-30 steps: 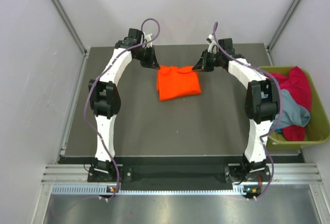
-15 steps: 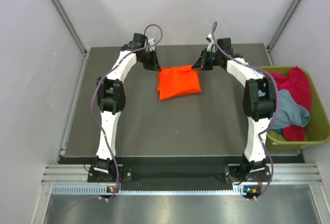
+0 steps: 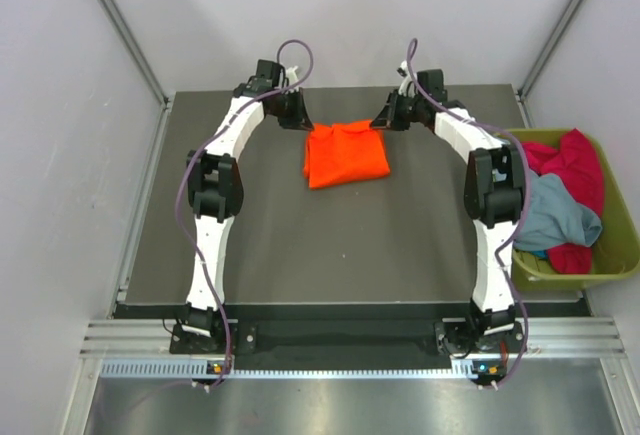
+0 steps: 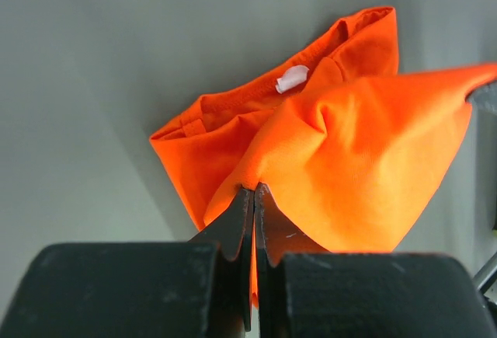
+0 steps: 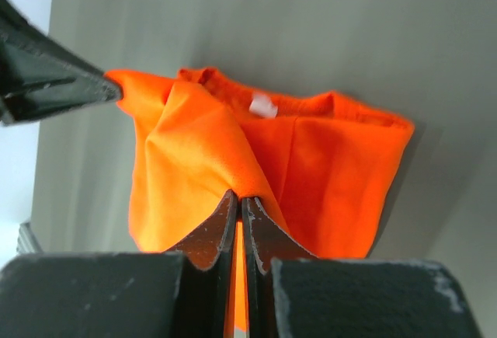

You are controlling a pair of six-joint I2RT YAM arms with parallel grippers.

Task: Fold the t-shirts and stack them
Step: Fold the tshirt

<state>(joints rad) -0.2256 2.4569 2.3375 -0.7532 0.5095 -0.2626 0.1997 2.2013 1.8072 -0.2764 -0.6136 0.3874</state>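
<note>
The bright orange t-shirt (image 3: 346, 153) lies folded at the far middle of the table. My left gripper (image 3: 300, 118) is shut on its far left corner; the left wrist view shows orange cloth (image 4: 349, 159) pinched between the closed fingers. My right gripper (image 3: 383, 119) is shut on its far right corner, with orange cloth (image 5: 233, 159) in its fingers too. A white neck label (image 4: 292, 78) shows at the collar. A magenta-red t-shirt (image 3: 572, 163) and a grey-blue t-shirt (image 3: 562, 217) lie bunched in the bin at the right.
The olive-green plastic bin (image 3: 625, 255) stands at the table's right edge, beside my right arm. Grey walls enclose the dark table (image 3: 330, 245) at the back and sides.
Both grippers moved a little toward the far edge while holding the shirt's far corners, and the orange shirt shifted slightly with them.
</note>
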